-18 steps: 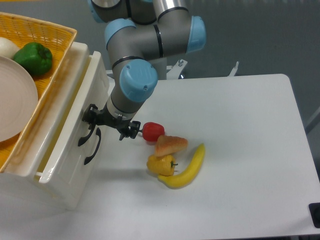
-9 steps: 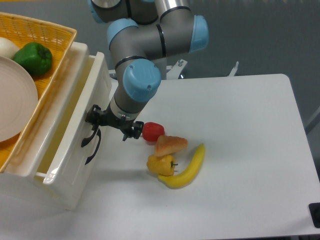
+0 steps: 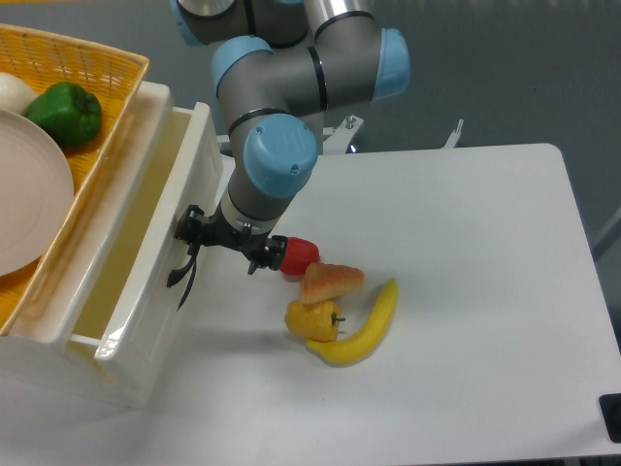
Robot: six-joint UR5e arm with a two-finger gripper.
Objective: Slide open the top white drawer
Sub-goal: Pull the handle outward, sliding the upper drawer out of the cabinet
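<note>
The top white drawer (image 3: 160,248) stands partly pulled out of the cream cabinet at the left, its inside showing as a pale yellow gap. Its curved black handle (image 3: 184,275) is on the flat front panel. My gripper (image 3: 190,233) is open at the upper end of that handle, with the arm's blue-capped wrist (image 3: 277,165) just above and to the right. The second drawer front below is mostly hidden under the open one.
A woven yellow basket (image 3: 92,155) sits on the cabinet top with a green pepper (image 3: 64,112) and a white plate (image 3: 29,199). Close to the gripper's right lie a red fruit (image 3: 301,255), a bread piece (image 3: 331,282), a yellow pepper (image 3: 312,319) and a banana (image 3: 367,325).
The drawer front has slid rightward out of the cabinet, widening the gap. My gripper moved right with the handle, closer to the red fruit.
</note>
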